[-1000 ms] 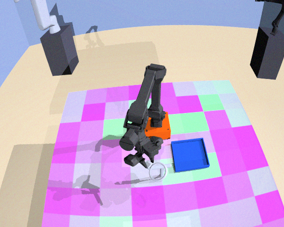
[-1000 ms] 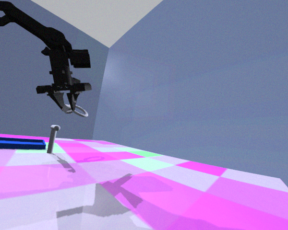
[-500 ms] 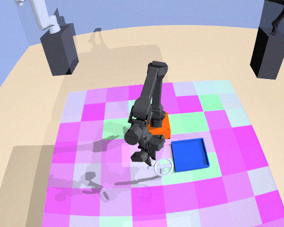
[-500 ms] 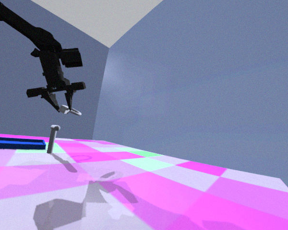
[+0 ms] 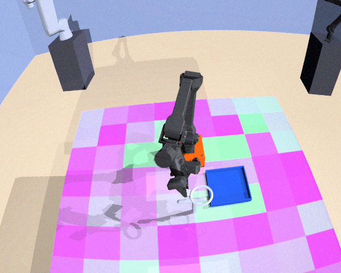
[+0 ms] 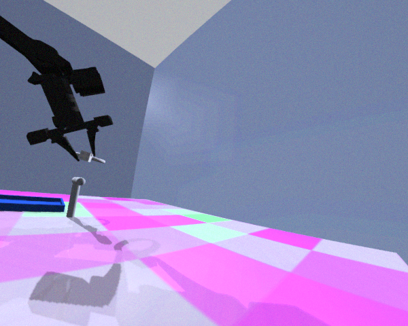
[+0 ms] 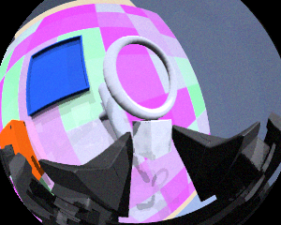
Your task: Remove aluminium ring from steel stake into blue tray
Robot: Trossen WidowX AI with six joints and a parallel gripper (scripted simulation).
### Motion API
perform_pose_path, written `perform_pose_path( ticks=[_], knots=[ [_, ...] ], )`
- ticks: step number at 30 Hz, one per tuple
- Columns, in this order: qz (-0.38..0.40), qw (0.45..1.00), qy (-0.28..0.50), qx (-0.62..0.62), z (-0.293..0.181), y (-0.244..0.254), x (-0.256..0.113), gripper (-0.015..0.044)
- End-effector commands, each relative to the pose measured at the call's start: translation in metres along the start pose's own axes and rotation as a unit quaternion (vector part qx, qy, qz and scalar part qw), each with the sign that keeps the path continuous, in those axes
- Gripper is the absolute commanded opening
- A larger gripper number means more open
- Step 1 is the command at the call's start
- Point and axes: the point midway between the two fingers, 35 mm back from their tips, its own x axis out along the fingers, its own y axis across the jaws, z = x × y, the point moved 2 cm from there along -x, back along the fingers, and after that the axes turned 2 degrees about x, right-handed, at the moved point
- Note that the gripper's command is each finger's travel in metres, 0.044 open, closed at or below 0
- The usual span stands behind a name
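Currently, from the top view, locate the ring (image 5: 201,185) (image 6: 98,160) (image 7: 109,77) off the stake (image 5: 194,208) (image 6: 73,202), overlapping in sight the cross-bar (image 5: 183,201) (image 6: 78,181) (image 7: 113,114) and the near side edge of the blue tray (image 5: 228,186) (image 6: 24,206) (image 7: 58,75). Read the long axis from the tab (image 5: 188,191) (image 6: 86,155) (image 7: 152,139) through the ring's centre: pointing towards the tray side. Treat as not yet delivered.

In the exterior view, note the ring nearly edge-on, held in the air above the cross-bar, apart from it, and sloping slightly down away from the tab. Level this tilt before release; otherwise expect one edge to land first. Keep enough height to pass the stake and tray wall.

In the wrist view, confirm the tool (image 5: 186,194) (image 6: 86,157) (image 7: 151,133) pinching the tab, with the round band projecting beyond the fingertips. Handle as light, stiff and rather slippery, unlikely to break. Retain the grip on the tab's flat faces; avoid squeezing the band. Guard against swivelling about the pinch if the band touches the tray wall.
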Motion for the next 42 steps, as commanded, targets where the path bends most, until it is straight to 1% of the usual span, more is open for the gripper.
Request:
perform_pose_path(
  ticks=[1, 7, 12, 27, 42],
  knots=[
    [-0.016, 0.998, -0.006, -0.055, 0.004, 0.006, 0.0, 0.0],
    [-0.032, 0.992, -0.008, -0.12, 0.007, 0.014, 0.001, 0.0],
    [-0.034, 0.992, -0.008, -0.125, 0.007, 0.015, 0.001, 0.0],
    [0.036, 0.999, 0.026, 0.008, 0.019, 0.026, 0.013, 0.0],
    [0.091, 0.983, 0.091, 0.135, 0.032, 0.038, 0.022, 0.0]
  ],
)
